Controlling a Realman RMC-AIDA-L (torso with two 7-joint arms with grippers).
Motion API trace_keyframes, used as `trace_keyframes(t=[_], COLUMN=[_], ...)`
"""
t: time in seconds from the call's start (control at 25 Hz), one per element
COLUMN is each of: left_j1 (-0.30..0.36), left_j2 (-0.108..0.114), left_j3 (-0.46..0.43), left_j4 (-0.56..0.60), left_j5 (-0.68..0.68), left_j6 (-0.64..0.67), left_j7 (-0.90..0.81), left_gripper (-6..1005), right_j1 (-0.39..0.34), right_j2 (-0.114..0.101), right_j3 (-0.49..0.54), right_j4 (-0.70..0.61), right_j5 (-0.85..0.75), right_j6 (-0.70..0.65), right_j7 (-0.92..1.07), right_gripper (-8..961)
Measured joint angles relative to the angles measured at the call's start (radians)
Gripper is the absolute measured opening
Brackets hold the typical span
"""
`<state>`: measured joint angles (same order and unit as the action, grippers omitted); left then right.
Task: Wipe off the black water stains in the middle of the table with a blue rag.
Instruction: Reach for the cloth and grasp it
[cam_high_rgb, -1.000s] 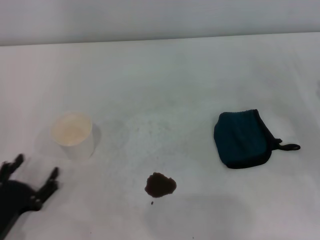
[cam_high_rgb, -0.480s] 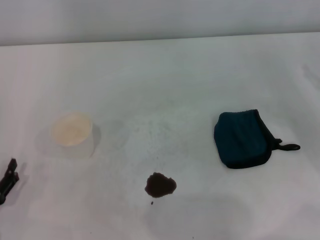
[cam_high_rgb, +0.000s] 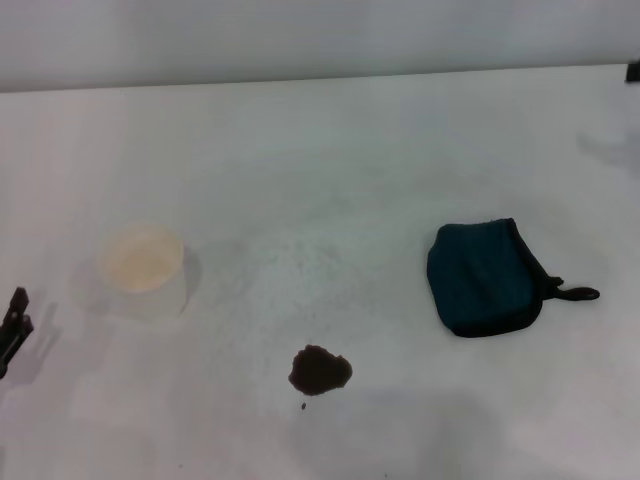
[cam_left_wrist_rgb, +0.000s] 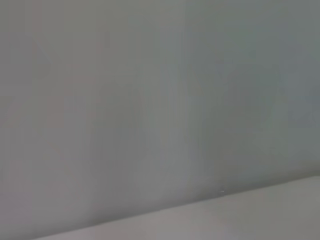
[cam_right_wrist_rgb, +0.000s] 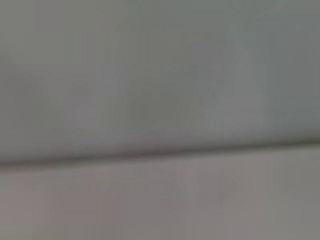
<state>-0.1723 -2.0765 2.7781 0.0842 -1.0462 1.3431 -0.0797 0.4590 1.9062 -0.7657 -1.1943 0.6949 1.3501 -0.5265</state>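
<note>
Tabletop (cam_high_rgb: 330, 160) is wide open, with bare white all around the things and a far edge running along the wall. One blue rag (cam_high_rgb: 484, 278) lies folded flat on the right side, dark teal, with its black loop sticking out to the right. One black water stain (cam_high_rgb: 320, 370) sits near the front middle with a tiny speck just below it, well apart from the rag. One white paper cup (cam_high_rgb: 143, 272) stands upright on the left. Only a sliver of the left end effector (cam_high_rgb: 12, 328) shows at the left edge, so can't tell if it's apart or together
</note>
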Motion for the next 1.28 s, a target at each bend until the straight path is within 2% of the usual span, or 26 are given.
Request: trace_keyframes(t=[0.04, 0.08, 0.12, 0.16, 0.28, 0.36, 0.4, 0.44, 0.52, 0.64, 0.76, 1.08, 1.28], left_j1=[-0.006, -0.013, -0.02, -0.029, -0.051, -0.067, -0.075, -0.085, -0.095, -0.108, -0.12, -0.131, -0.139], left_j2=[0.0, 0.001, 0.001, 0.001, 0.001, 0.001, 0.001, 0.001, 0.003, 0.003, 0.004, 0.004, 0.004], left_j3=[0.0, 0.0, 0.0, 0.0, 0.0, 0.0, 0.0, 0.0, -0.001, -0.002, -0.002, -0.021, -0.024], left_j4=[0.0, -0.002, -0.004, -0.008, -0.012, -0.012, -0.012, -0.012, -0.015, -0.031, -0.035, -0.037, -0.044], left_j5=[0.0, -0.001, -0.003, -0.005, -0.01, -0.015, -0.019, -0.023, -0.03, -0.038, -0.039, -0.039, -0.038], left_j6=[0.002, 0.003, 0.005, 0.006, 0.008, 0.009, 0.009, 0.009, 0.009, 0.009, 0.009, 0.01, 0.01], left_j7=[0.0, 0.0, 0.0, 0.0, -0.001, -0.004, -0.005, -0.005, -0.006, -0.007, -0.008, -0.009, -0.002], left_gripper=[879, 879, 879, 879, 879, 879, 878, 878, 878, 879, 879, 878, 879], right_j1=[0.0, 0.03, 0.082, 0.082, 0.141, 0.158, 0.16, 0.16, 0.161, 0.17, 0.184, 0.22, 0.246], right_j2=[0.0, 0.003, 0.02, 0.02, 0.077, 0.104, 0.11, 0.111, 0.11, 0.11, 0.112, 0.114, 0.111], right_j3=[0.0, -0.003, -0.018, -0.018, -0.086, -0.16, -0.219, -0.268, -0.391, -0.504, -0.579, -0.682, -0.718], right_j4=[0.0, -0.017, -0.044, -0.044, -0.088, -0.107, -0.112, -0.113, -0.111, -0.117, -0.118, -0.02, 0.094], right_j5=[0.0, -0.061, -0.182, -0.182, -0.357, -0.413, -0.417, -0.406, -0.359, -0.302, -0.257, -0.204, -0.206], right_j6=[0.0, 0.062, 0.156, 0.156, 0.25, 0.288, 0.306, 0.31, 0.311, 0.304, 0.293, 0.2, 0.128], right_j7=[0.0, 0.025, 0.059, 0.059, 0.098, 0.13, 0.158, 0.186, 0.264, 0.341, 0.399, 0.442, 0.434], right_gripper=[842, 842, 841, 838, 830, 825, 823, 820, 747, 637, 642, 646, 647])
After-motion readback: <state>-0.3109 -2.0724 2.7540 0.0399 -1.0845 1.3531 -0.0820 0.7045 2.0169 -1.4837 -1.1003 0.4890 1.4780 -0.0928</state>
